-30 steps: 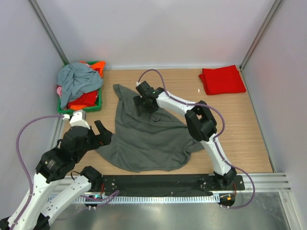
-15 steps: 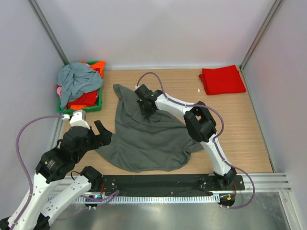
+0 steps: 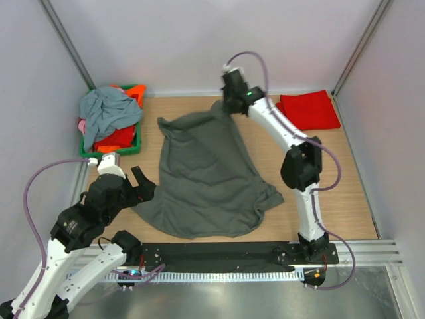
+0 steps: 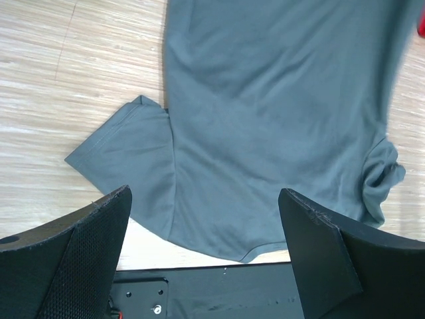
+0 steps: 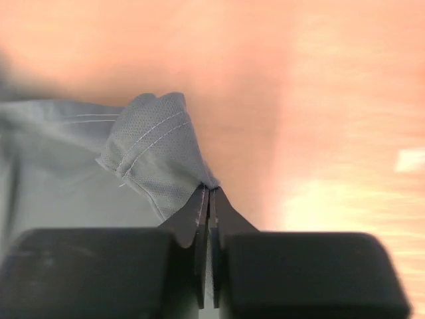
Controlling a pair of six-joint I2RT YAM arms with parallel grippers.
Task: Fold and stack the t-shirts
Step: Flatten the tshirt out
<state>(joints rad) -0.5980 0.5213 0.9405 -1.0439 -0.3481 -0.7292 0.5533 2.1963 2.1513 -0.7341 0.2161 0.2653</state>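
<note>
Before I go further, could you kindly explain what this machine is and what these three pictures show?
These are two robot arms bolted at the near edge of a wooden table. The wide picture looks down from above; the other two come from cameras on the wrists. A dark grey t-shirt lies spread on the table, a folded red t-shirt sits far right, and a green basket of crumpled clothes stands far left. The right gripper is shut on a hemmed edge of the grey shirt. The left gripper is open, holding nothing.
</note>
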